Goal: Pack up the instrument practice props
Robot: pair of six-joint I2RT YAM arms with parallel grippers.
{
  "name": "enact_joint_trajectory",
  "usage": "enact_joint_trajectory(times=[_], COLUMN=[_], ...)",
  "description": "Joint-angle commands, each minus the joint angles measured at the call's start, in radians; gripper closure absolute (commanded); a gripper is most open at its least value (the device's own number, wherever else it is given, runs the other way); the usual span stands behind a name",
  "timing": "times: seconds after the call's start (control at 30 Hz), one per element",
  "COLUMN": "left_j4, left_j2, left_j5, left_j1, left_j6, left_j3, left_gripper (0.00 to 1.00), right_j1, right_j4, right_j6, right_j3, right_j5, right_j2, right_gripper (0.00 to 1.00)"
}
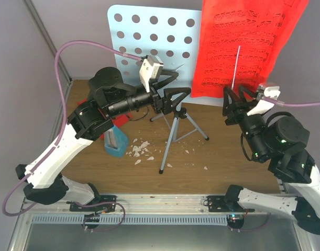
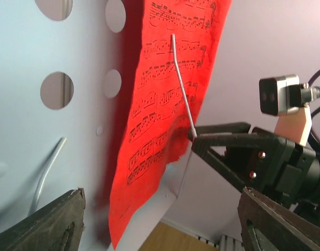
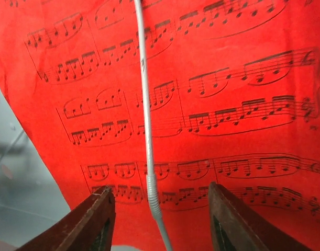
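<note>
Red sheet music point(image 2: 155, 121) over pale-blue hole-punched stand plate point(image 2: 19, 149)

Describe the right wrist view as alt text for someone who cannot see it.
A red sheet-music page fills nearly the whole view, with a thin white wire running down its front. At the bottom edge the robot's two dark fingers stand apart on either side of the wire; a pale-blue stand plate shows at left.

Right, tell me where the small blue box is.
In the top view the small blue box sits left on the wooden table, under the left arm, white scraps and the pale-blue stand's tripod legs to its right.
</note>
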Motion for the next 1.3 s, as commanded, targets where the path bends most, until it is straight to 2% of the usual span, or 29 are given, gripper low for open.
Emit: enact_joint_trajectory(times=[0.0, 0.13, 0.43, 0.63, 0.97, 1.2, 1.27], left_j4=[0.089, 0.087, 0.109, 0.102, 0.132, 0.153, 0.158], left_j2=[0.028, 0.062, 0.118, 0.182, 0.229, 0.248, 0.254], left_j5=[-0.085, -0.101, -0.123, -0.114, -0.065, -0.029, -0.019], left_j1=[-0.017, -0.018, -0.018, -0.019, -0.018, -0.018, -0.018], left_j6=[0.039, 0.050, 0.067, 0.085, 0.085, 0.085, 0.087], left_j3=[0.044, 0.081, 0.145, 0.216, 0.243, 0.255, 0.261], left_gripper=[0.21, 0.22, 0.31, 0.38, 0.50, 0.66, 0.68], right_j1=[0.006, 0.006, 0.006, 0.006, 0.006, 0.006, 0.006], right_j4=[0.031, 0.048, 0.066, 0.071, 0.080, 0.084, 0.083], right_j6=[0.024, 0.030, 0.031, 0.040, 0.039, 0.044, 0.045], right_j3=[-0.028, -0.040, -0.052, -0.066, -0.069, -0.072, -0.072], right_j5=[0.024, 0.007, 0.006, 0.009, 0.000, -0.014, -0.016], right_j2=[-0.003, -0.005, -0.003, -0.010, -0.003, 0.000, 0.001], right_gripper=[0.53, 0.57, 0.86, 0.98, 0.99, 1.00, 1.00])
